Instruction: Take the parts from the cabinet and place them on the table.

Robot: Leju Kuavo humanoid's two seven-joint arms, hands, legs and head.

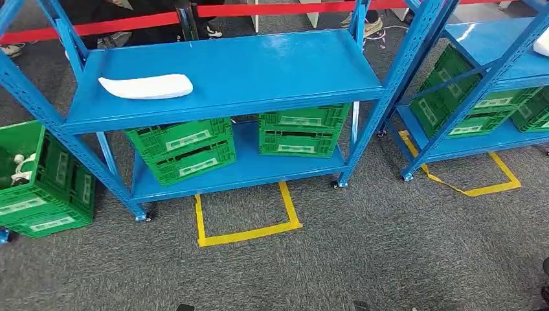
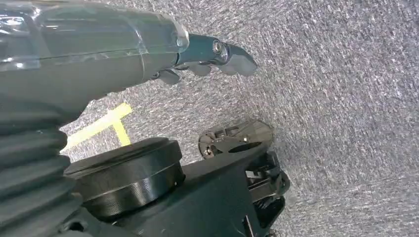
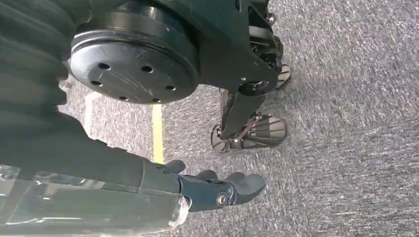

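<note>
Two blue shelving racks stood on the carpet, one in the middle (image 1: 226,71) and one at the right (image 1: 498,58). Several green crates could be counted: four (image 1: 184,150) (image 1: 301,131) under the middle rack, two (image 1: 42,184) at the far left, and three (image 1: 453,97) (image 1: 495,97) (image 1: 534,110) in the right rack. One white part (image 1: 146,86) lay on the middle shelf. Two yellow tape squares (image 1: 246,217) (image 1: 472,172) marked the floor
</note>
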